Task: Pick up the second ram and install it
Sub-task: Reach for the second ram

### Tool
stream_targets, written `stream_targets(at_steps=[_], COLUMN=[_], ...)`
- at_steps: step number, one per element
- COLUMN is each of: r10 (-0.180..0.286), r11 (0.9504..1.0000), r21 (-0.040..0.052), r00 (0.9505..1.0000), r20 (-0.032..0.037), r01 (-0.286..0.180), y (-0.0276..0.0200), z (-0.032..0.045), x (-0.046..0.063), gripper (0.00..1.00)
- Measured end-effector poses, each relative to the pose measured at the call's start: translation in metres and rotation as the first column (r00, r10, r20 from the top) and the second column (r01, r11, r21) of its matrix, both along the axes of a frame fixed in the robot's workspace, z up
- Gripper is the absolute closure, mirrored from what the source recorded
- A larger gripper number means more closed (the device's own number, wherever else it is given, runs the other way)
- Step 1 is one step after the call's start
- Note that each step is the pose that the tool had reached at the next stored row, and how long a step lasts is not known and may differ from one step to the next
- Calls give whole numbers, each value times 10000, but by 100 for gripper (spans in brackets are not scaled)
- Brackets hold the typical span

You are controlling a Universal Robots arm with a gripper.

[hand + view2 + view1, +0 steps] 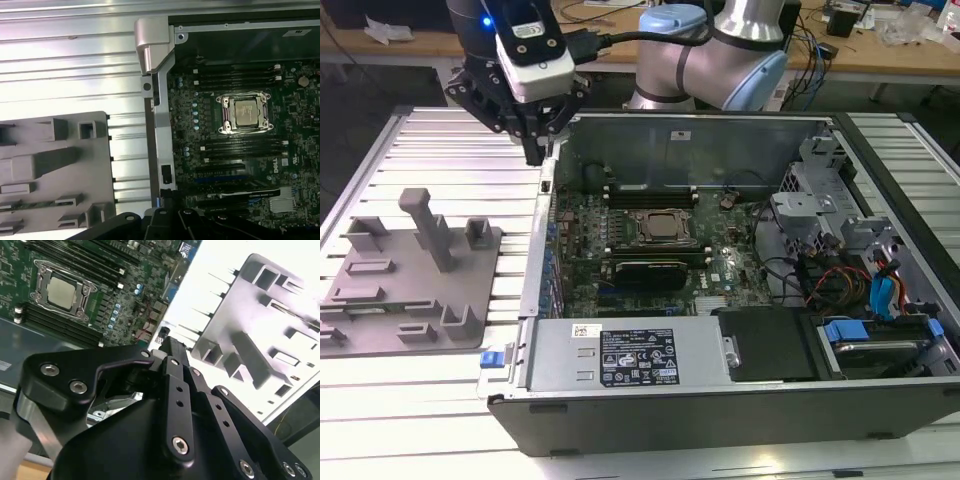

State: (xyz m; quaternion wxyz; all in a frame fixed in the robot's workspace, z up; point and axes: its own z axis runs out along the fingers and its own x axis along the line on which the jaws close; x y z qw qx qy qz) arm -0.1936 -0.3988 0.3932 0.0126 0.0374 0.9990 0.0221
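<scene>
The second ram (pixel 30 204) is a long thin green strip standing on edge in a slot of the grey holder tray (pixel 470 290) (pixel 97 170), at the exterior view's left. My gripper (pixel 535 150) hangs over the rear corner of the open computer case (pixel 545 190), between tray and motherboard. Its fingers (pixel 171 347) are pressed together with nothing between them. The motherboard (pixel 720 270) lies inside the case, with black memory slots (pixel 240 145) on both sides of the CPU socket (pixel 665 228) (pixel 245 112) (pixel 62 290). The gripper (pixel 167 200) is well apart from the ram.
The case's metal wall (pixel 155 100) runs between tray and motherboard. A grey power supply (pixel 620 350) lies along the near side, drive bays and cables (pixel 860 270) at the exterior view's right. The ribbed aluminium table (pixel 450 160) surrounds the tray. An upright post (pixel 425 225) rises from the tray.
</scene>
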Motion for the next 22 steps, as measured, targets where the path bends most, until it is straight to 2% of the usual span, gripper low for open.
stream_targets(at_steps=[3,9,11,13,16,17,20,22], r10=[1,1,0,2,0,2,1,-1], r11=[10000,10000,10000,10000,10000,10000,10000,10000], r21=[1,1,1,1,1,1,0,0], r00=[10000,10000,10000,10000,10000,10000,10000,10000], r20=[4,8,25,32,57,69,84,93], r01=[-1,-1,0,-2,0,-2,-1,1], y=[0,0,0,0,0,0,1,13], z=[-1,-1,-4,-6,-14,-18,-24,-33], x=[-165,-345,-486,-538,-707,-794,-941,-1076], gripper=[92,92,92,92,92,92,92,92])
